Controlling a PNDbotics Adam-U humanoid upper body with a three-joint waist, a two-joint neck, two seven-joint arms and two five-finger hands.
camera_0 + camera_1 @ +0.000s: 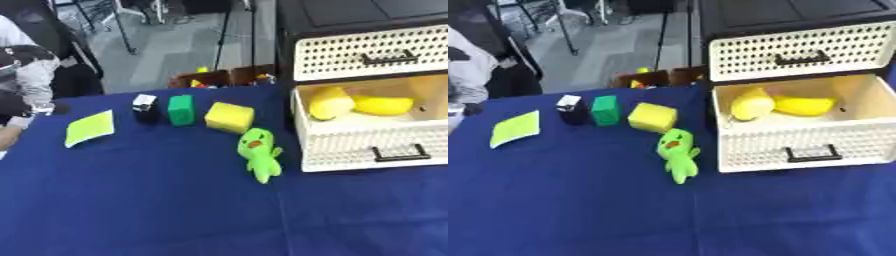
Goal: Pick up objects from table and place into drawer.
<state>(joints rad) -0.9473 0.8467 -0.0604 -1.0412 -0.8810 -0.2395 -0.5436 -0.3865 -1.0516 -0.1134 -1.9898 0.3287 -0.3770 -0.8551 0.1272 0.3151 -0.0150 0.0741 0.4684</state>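
Note:
A green plush toy with an orange beak (259,154) lies on the blue table, just left of the open lower drawer (367,145). Behind it stands a row: a yellow sponge block (230,117), a green block (181,110) and a small black box with a white top (145,108). A flat yellow-green sheet (90,128) lies at the far left. Inside the open drawer lie two yellow things, a rounded one (752,104) and a longer one (804,105). Neither of my hands shows in either view.
The cream drawer unit (798,50) with a black top stands at the right; its upper drawer is closed. A blue cloth (131,200) covers the table. A person's sleeve (22,75) is at the far left edge. Brown boxes with small items (223,78) sit behind the table.

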